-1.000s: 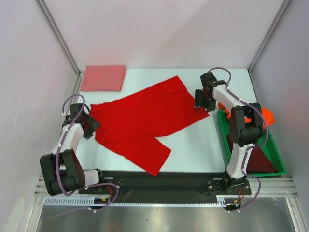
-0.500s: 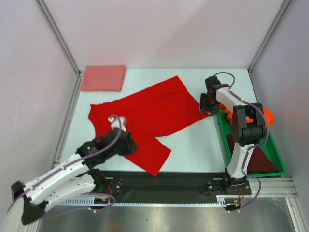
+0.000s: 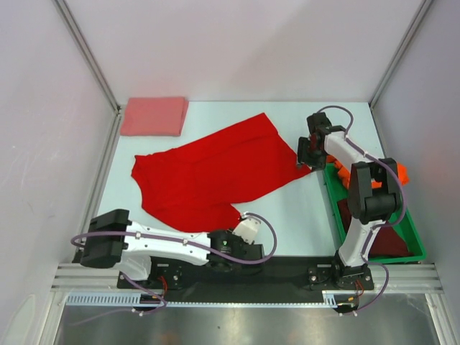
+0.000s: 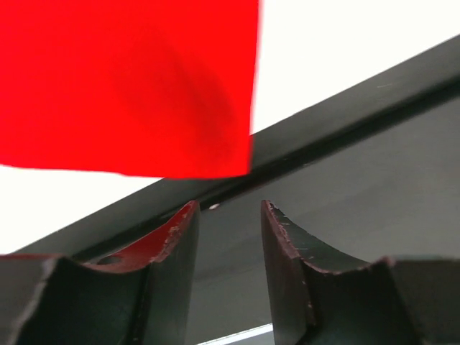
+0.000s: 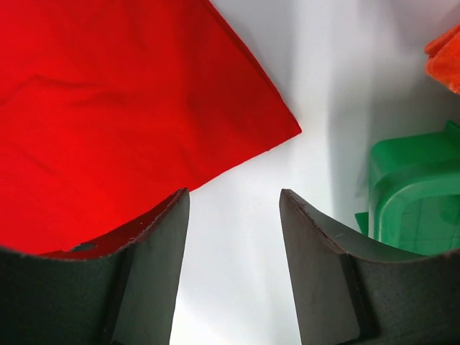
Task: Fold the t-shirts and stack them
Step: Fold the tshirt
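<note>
Now, at the far left, the folded salmon-pink t-shirt [image 3: 153, 116] lies where it lay a second ago, the start of the stack. The left gripper [image 3: 241, 228] has swept from the left edge of the red t-shirt [image 3: 215, 169] along to its near tip. That arm now lies low along the black rail [image 3: 287, 264]. Its jaws stand partly apart with nothing between them, the cloth's corner just beyond the tips. The shirt's near flap, which reached the rail before, still spreads there, partly hidden from above by the arm. On the right, the right gripper [image 3: 309, 154] has barely moved. It stands open and empty over bare table [image 3: 287, 212], just beside the shirt's right corner. The orange t-shirt [image 3: 397, 172] and maroon t-shirt [image 3: 384, 241] wait in the green bin [image 3: 381, 260]. This fold looks only begun.
</note>
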You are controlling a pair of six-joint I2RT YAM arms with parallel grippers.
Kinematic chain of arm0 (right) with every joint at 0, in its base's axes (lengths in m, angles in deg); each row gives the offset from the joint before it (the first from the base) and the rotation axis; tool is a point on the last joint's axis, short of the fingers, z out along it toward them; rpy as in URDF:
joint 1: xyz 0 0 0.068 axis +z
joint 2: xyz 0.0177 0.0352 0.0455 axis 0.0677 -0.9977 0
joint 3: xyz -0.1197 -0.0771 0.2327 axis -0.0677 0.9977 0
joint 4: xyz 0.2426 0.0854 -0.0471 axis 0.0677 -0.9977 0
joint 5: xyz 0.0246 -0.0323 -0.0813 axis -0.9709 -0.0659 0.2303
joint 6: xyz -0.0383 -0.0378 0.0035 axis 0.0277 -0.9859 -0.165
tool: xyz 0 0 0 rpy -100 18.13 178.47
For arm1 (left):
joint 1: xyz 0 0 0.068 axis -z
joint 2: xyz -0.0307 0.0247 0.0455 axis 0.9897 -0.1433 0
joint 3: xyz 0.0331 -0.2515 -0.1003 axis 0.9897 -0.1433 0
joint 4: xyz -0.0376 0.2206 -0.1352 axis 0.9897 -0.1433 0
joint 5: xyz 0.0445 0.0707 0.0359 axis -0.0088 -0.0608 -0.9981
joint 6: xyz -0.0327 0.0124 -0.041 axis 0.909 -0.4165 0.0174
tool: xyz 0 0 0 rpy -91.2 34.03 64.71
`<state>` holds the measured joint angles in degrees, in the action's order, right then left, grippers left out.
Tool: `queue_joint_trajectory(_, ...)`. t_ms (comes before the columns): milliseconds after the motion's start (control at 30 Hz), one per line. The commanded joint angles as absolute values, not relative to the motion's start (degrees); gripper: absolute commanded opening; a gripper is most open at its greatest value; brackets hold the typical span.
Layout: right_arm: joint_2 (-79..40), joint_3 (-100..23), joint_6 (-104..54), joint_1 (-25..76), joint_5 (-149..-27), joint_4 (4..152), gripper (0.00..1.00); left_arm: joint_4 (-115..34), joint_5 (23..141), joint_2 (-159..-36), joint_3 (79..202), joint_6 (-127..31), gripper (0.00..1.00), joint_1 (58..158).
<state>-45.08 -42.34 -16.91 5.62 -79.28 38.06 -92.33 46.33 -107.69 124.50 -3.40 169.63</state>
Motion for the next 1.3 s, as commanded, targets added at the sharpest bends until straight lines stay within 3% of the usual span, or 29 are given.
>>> queue_joint_trajectory(0,-41.61,-42.14,-16.69,5.43,-79.71,38.89,0.59,-91.89,43.35,-109.6,127.75,-6.6,0.43,170.35)
queue_joint_trajectory(867,-41.7,-40.03,-16.95,5.61,-79.71,40.04,0.58,-83.7,48.28,-121.2,125.91,-12.59,0.35,167.19)
queue_joint_trajectory(1067,-41.08,-39.5,-17.04,5.52,-79.71,40.21,0.59,-83.44,48.46,-121.73,124.24,-12.15,0.27,166.57)
queue_joint_trajectory(1267,-41.7,-39.24,-16.16,5.0,-79.53,40.3,0.59,-86.68,45.83,-119.98,124.06,-11.36,0.04,166.57)
